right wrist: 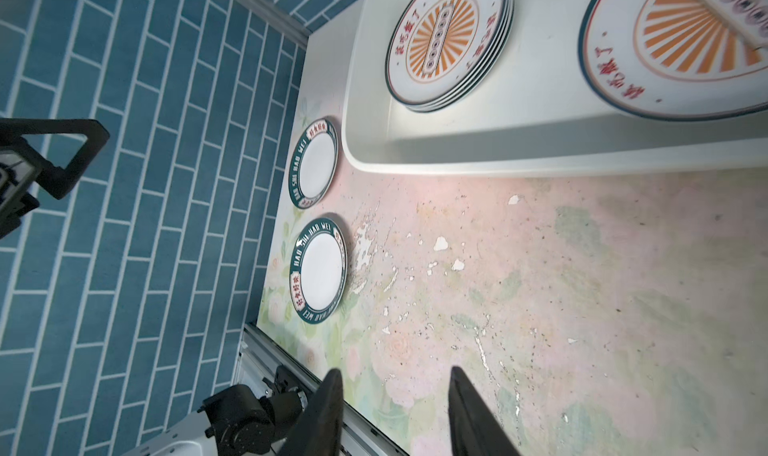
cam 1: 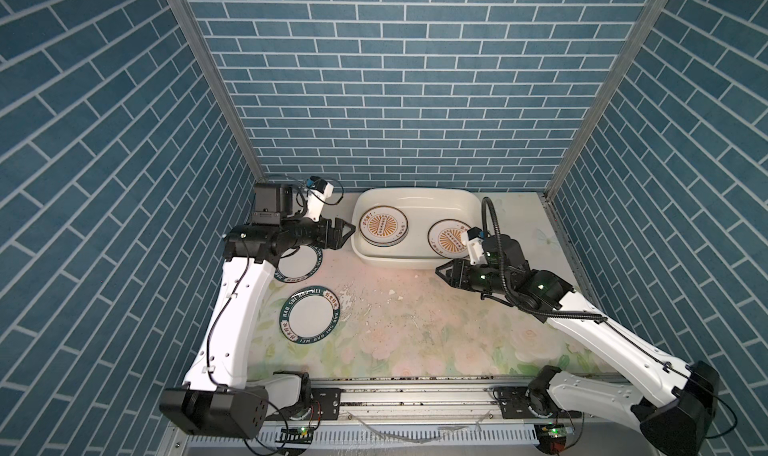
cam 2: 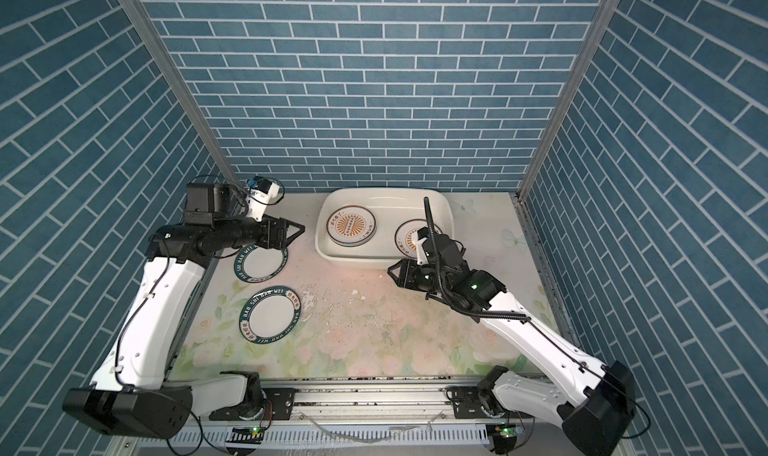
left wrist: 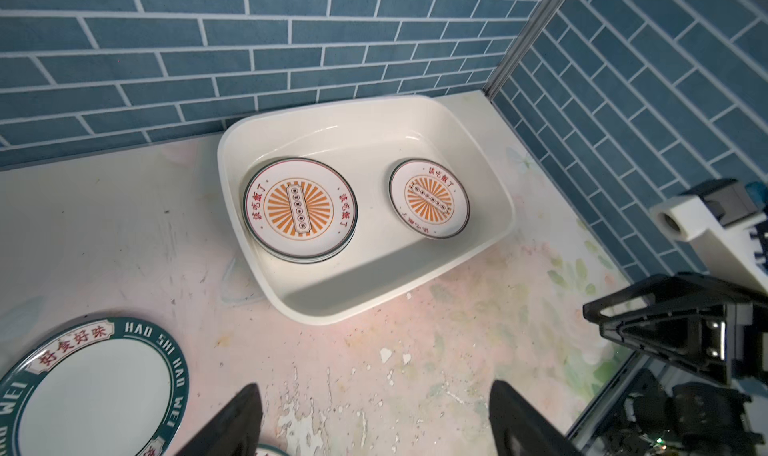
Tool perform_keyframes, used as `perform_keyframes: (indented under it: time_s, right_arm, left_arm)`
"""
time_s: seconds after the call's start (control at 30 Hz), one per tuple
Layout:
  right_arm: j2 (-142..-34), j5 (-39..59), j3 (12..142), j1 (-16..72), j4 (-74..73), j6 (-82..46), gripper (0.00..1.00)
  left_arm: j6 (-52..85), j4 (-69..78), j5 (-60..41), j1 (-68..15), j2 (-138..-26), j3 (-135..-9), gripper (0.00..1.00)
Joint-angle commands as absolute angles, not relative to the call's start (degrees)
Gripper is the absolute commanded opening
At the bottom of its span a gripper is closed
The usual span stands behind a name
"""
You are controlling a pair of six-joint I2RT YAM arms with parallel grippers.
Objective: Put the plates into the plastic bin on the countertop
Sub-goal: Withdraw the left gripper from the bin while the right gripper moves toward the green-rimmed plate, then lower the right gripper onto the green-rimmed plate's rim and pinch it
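Two hands inward: left hand [cam 1: 348, 237], right hand [cam 1: 441, 276].

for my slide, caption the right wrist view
Two teal-banded plates wait on the countertop beside the plastic bin holding sunburst plates

The left arm [cam 1: 239, 308] and right arm [cam 1: 602, 341] wear glossy white shells dotted with small screw holes, joined by chunky black joints. A thin black cable [cam 1: 208, 337] trails along the left one; a ribbed black hose [cam 1: 494, 221] loops over the right. Tiny green lights [cam 1: 540, 286] glow on the right wrist. The left gripper [cam 1: 348, 237] and right gripper [cam 1: 443, 277] are black, with triangular open-frame fingers [right wrist: 50, 126].
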State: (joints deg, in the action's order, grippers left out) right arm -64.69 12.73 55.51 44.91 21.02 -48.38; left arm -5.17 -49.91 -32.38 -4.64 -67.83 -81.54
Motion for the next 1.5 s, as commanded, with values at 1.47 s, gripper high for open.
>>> perform_keyframes:
  time_s: [1.47]
  right_arm:
    - [-125.3,17.6,80.4,66.7,-15.1,-57.1,0.46]
  left_arm:
    - [-3.1,-49.1,-36.6,-4.5,-56.4,-70.4,0.89]
